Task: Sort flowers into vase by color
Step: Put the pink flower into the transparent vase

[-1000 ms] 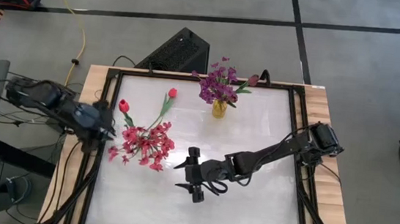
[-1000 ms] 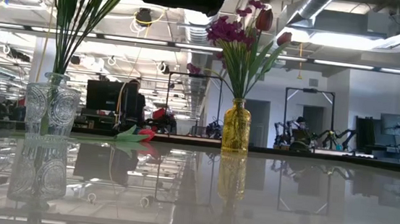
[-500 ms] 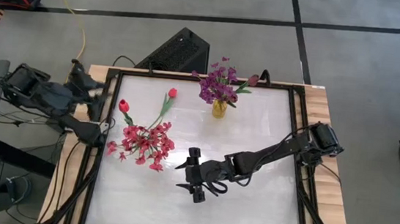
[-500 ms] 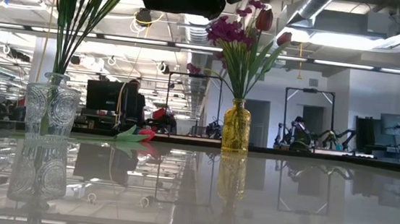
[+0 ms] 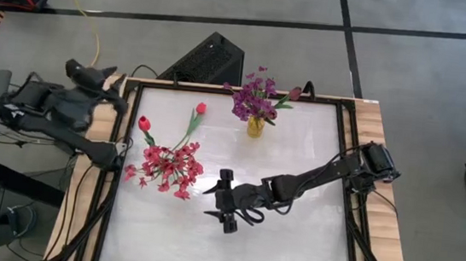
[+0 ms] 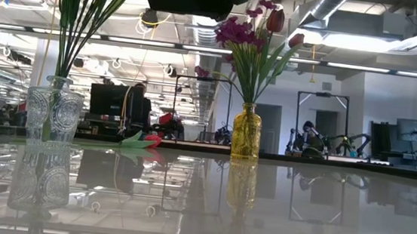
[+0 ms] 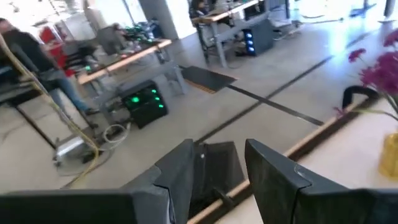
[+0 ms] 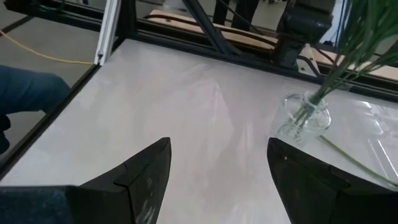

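A clear glass vase [image 6: 53, 115] holds pink-red clusters [image 5: 165, 165] at the table's left; it also shows in the right wrist view [image 8: 303, 118]. One red tulip [image 5: 201, 108] lies on the table, its stem running toward that vase. Another red tulip [image 5: 144, 123] shows beside the clusters. A yellow vase [image 5: 255, 126] at the far middle holds purple clusters [image 6: 238, 32] and dark maroon tulips [image 6: 276, 21]. My right gripper [image 5: 217, 202] is open and empty over the table's middle, pointing left toward the clear vase. My left gripper [image 5: 115, 92] is open and empty beyond the table's far left corner.
A black box [image 5: 210, 60] stands on the floor just beyond the far edge. Dark frame rails [image 5: 121, 180] run along the table's sides. The near half of the white table top [image 5: 289, 256] is bare. People and benches show in the room behind.
My left gripper has drawn away from the pink-red clusters at the table's left edge. It has swung toward the far left corner and off the table, turning to point toward the far right. The flowers and vases have stayed where they were.
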